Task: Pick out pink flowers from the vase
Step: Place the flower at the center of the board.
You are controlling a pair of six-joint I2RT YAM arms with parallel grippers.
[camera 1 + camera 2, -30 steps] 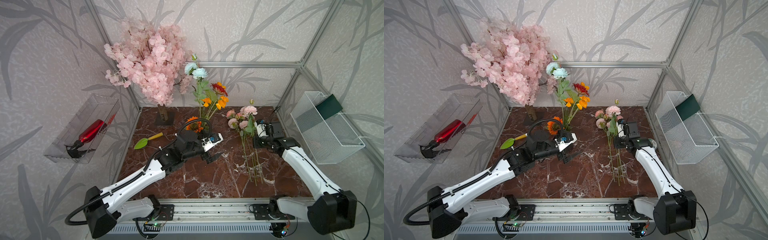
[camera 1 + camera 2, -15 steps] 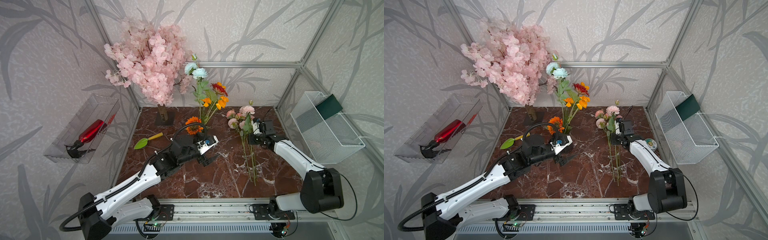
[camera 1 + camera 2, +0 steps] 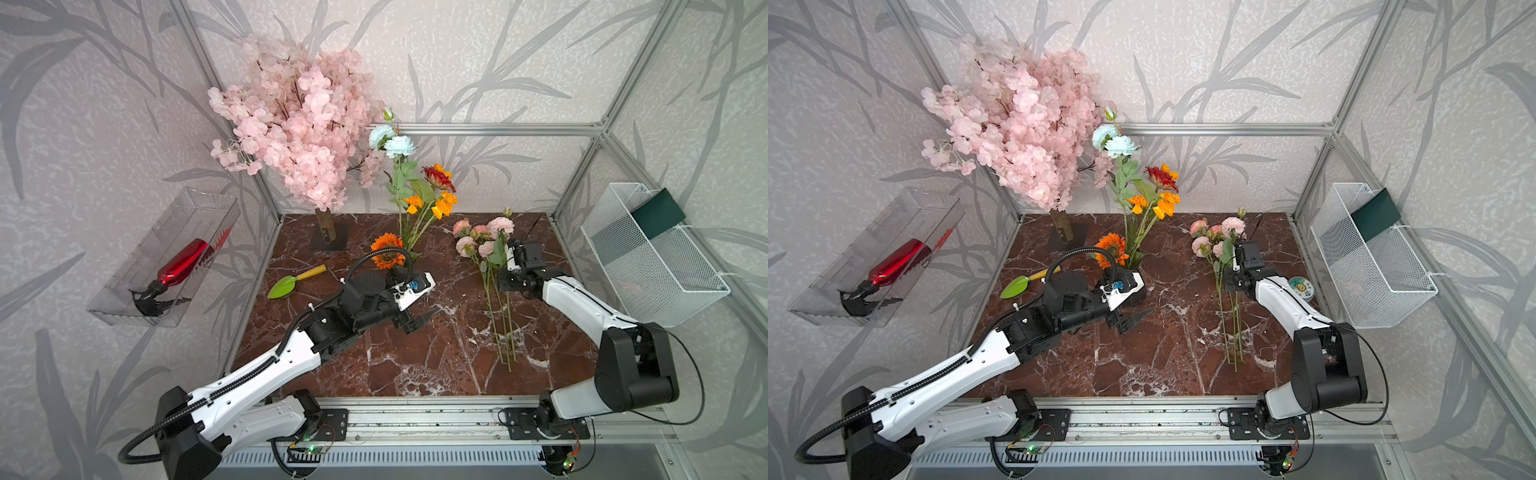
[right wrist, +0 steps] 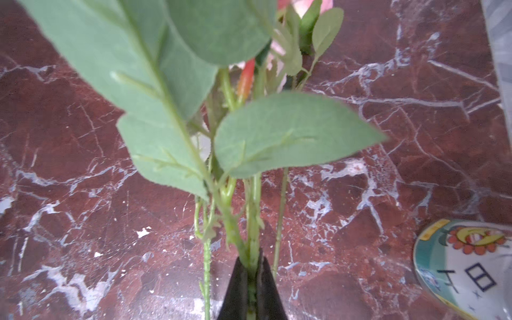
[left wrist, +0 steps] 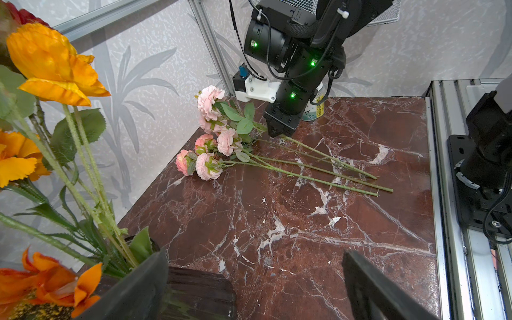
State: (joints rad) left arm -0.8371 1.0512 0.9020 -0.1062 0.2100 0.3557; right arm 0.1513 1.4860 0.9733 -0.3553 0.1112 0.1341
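The pink flowers lie on the worktop at about three o'clock from the vase, with blooms toward twelve and stems toward six. The right pincer is clamped on one green stem just below the blooms. The left pincer stands wide apart beside the vase, holding nothing. It may touch the glass, but that is hard to tell. Orange flowers stand in the vase.

A pale pink blossom tree stands far left on the marble tabletop, with light blue carnations, orange and red blooms and an orange sunflower to its right; a green trowel lies nearer. A clear bin on the left wall holds a red spray bottle, a white wire basket hangs on the right wall, and a printed tin stands at the table's right.
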